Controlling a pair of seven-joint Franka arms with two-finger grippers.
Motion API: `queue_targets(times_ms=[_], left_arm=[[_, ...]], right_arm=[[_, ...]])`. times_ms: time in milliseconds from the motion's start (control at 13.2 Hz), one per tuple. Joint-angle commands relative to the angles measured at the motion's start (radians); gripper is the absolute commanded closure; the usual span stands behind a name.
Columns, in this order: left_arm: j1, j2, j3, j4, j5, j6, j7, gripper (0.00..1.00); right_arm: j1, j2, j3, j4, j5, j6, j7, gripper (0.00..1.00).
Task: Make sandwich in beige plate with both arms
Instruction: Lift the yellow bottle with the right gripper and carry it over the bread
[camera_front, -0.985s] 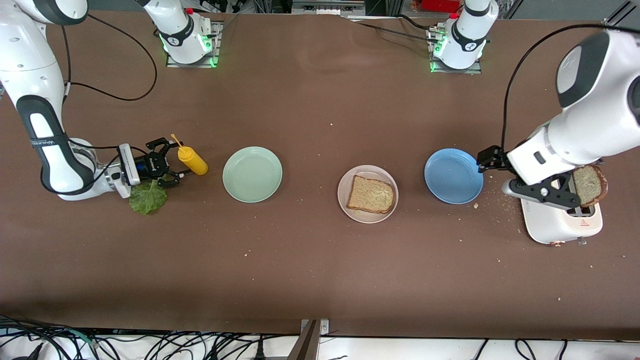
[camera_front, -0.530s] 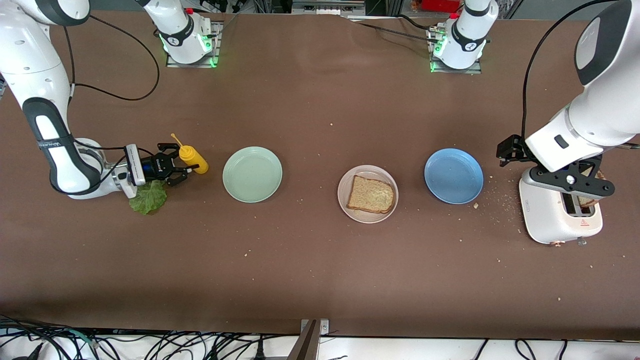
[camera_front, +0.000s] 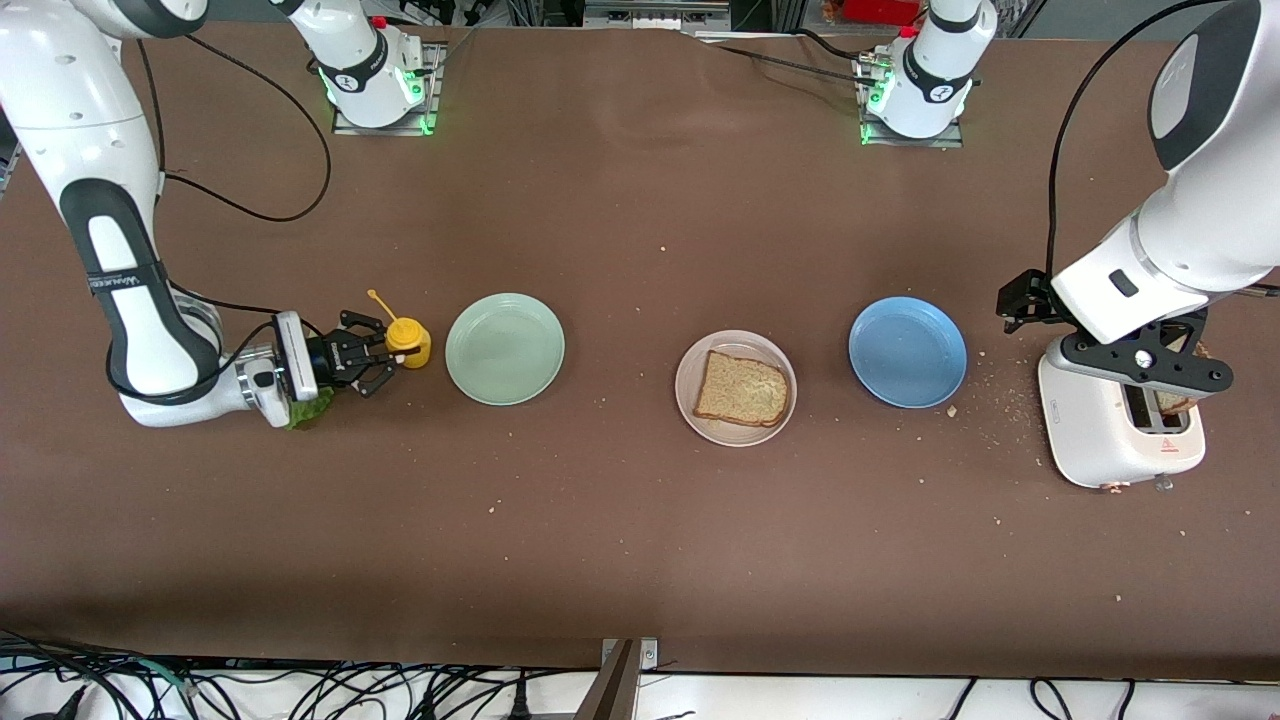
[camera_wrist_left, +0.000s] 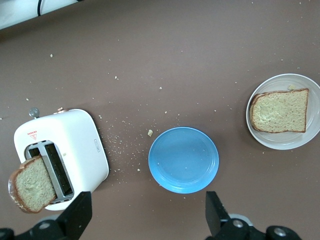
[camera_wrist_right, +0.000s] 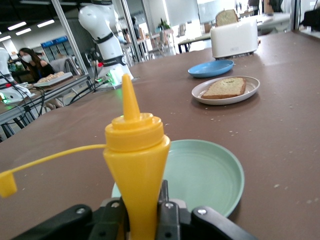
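On the beige plate (camera_front: 735, 388) one bread slice (camera_front: 741, 389) lies flat, and that plate sits toward the middle of the table, well apart from both of my grippers, with the blue plate (camera_front: 907, 351) between it and my left gripper's end and the mint-green plate (camera_front: 504, 348) between it and my right gripper's end. The second bread slice (camera_wrist_left: 31, 184) stands tilted out of a slot of the white toaster (camera_front: 1118, 432), directly under my left gripper (camera_wrist_left: 147, 217); I hold that gripper spread wide in the air over the toaster, its two fingers (camera_wrist_left: 77, 215) well apart and touching nothing. The lettuce leaf (camera_front: 310, 407) lies on the table under my right wrist, mostly covered by it, only a green edge peeking out. My right gripper (camera_front: 385, 351) is down low at the table, just beside the mint-green plate, and its fingers have closed in on the lower body of the yellow squeeze bottle (camera_wrist_right: 135, 165), which stands upright between them with its nozzle up and its cap (camera_wrist_right: 7, 183) dangling off to the side on its strap. From my right wrist I see the mint-green plate just past the bottle, then the beige plate with its bread, the blue plate and the toaster farther along. Crumbs are scattered on the brown table (camera_front: 640, 520) near the toaster.
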Motion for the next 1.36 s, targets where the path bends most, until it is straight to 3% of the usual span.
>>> queue_targets(times_ms=[0,303,606,834,1061,1288], left_arm=[[-0.005,0.001,-0.002,0.021,0.014,-0.022,0.001,0.0],[0.007,0.003,0.005,0.022,-0.015,-0.024,0.003,0.0],[0.057,0.003,0.005,0.022,-0.03,-0.022,0.003,0.0],[0.093,0.001,0.002,0.022,-0.047,-0.024,0.001,0.0],[0.093,0.0,0.005,0.021,-0.047,-0.025,0.0,0.0],[0.093,0.0,0.004,0.022,-0.047,-0.038,0.0,0.0]], right_arm=[[0.083,-0.094,-0.006,0.003,0.007,0.068,0.165,1.0],[0.21,-0.154,-0.007,0.075,-0.1,0.193,0.404,1.0],[0.383,-0.157,-0.009,0.189,-0.293,0.3,0.68,1.0],[0.504,-0.173,-0.009,0.22,-0.48,0.374,0.914,1.0],[0.615,-0.176,-0.006,0.256,-0.765,0.398,1.25,1.0],[0.728,-0.176,-0.01,0.264,-0.94,0.43,1.499,1.0]])
